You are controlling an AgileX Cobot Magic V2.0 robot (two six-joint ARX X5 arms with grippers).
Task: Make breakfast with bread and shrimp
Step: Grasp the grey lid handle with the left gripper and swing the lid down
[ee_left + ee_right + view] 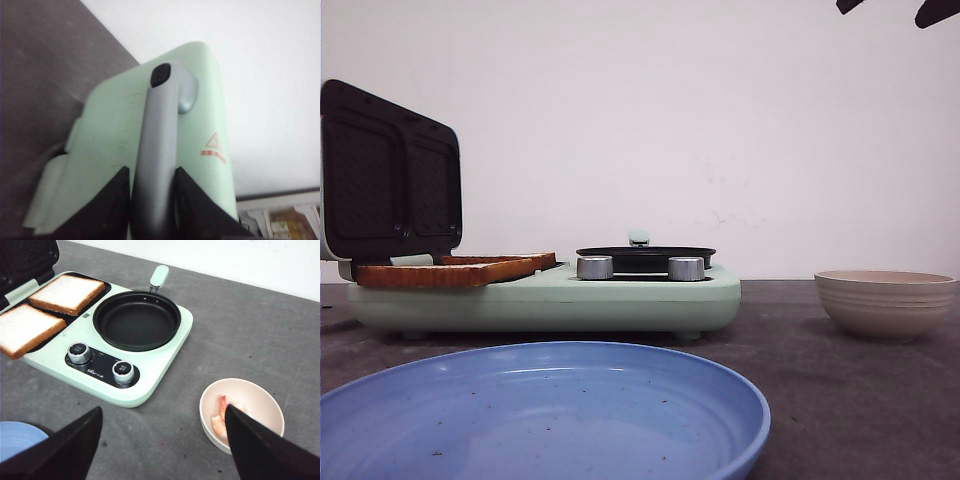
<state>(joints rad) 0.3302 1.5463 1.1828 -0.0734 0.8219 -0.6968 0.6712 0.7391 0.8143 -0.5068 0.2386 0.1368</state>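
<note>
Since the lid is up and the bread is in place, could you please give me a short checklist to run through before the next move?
1. Both slices of bread lie flat in the sandwich tray: ok.
2. Lid stands open: ok.
3. Left hand is shut on the lid handle: ok.
4. Frying pan is empty: ok.
5. Shrimp are in the bowl: ok.
6. Right hand is open, above the table and holding nothing: ok.

I count two bread slices (45, 310), two knobs (102, 362), one pan (137, 320), one bowl (242, 415), one blue plate (545, 415).
</note>
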